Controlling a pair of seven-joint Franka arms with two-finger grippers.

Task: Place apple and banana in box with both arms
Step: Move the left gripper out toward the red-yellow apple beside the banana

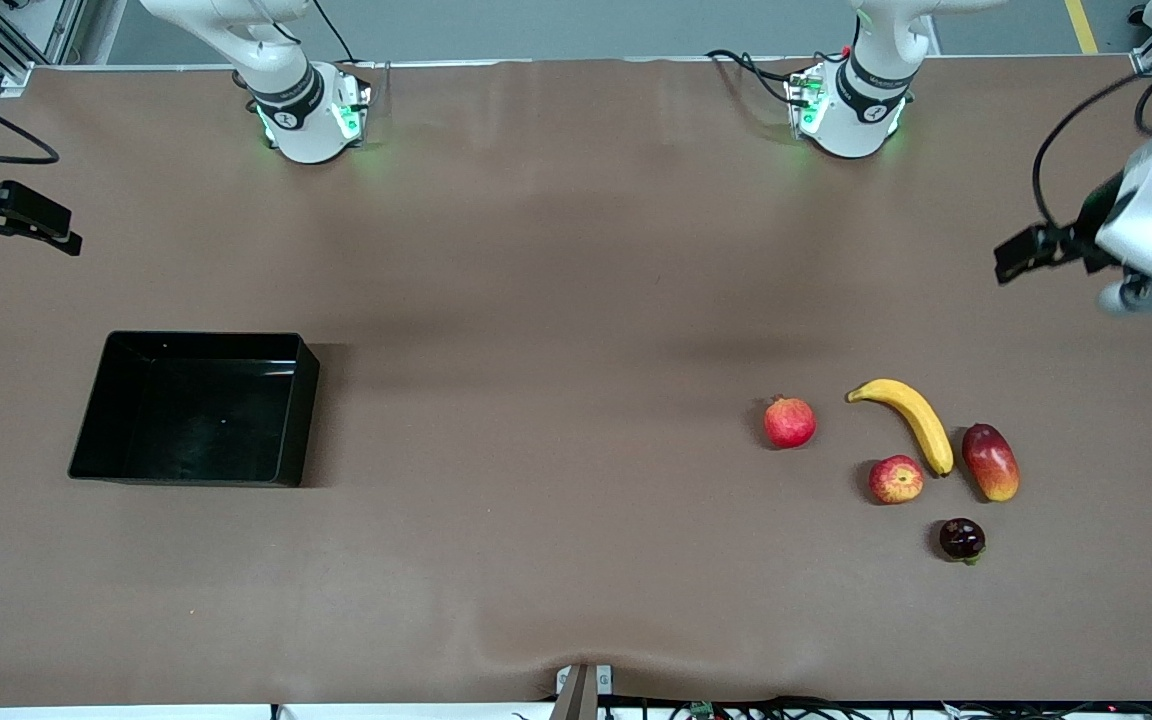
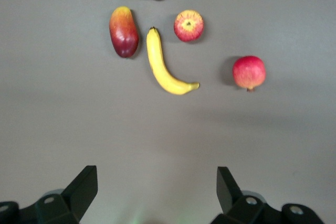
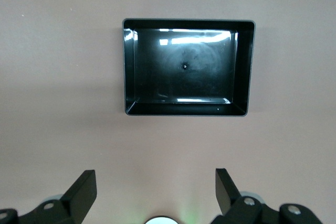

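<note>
The apple (image 1: 896, 479), red streaked with yellow, lies on the table near the left arm's end, beside the curved yellow banana (image 1: 911, 418). Both show in the left wrist view: apple (image 2: 188, 25), banana (image 2: 164, 65). The black box (image 1: 196, 408) stands empty near the right arm's end and shows in the right wrist view (image 3: 186, 109). My left gripper (image 1: 1016, 253) (image 2: 157, 187) hangs open and empty, high over the table's edge by the fruit. My right gripper (image 1: 46, 225) (image 3: 156, 190) hangs open and empty, high over the table's edge by the box.
An evenly red round fruit (image 1: 789, 422) lies beside the banana toward the box. A red-yellow mango (image 1: 990, 461) lies beside the banana toward the left arm's end. A dark round fruit (image 1: 962, 539) lies nearer to the front camera than the apple.
</note>
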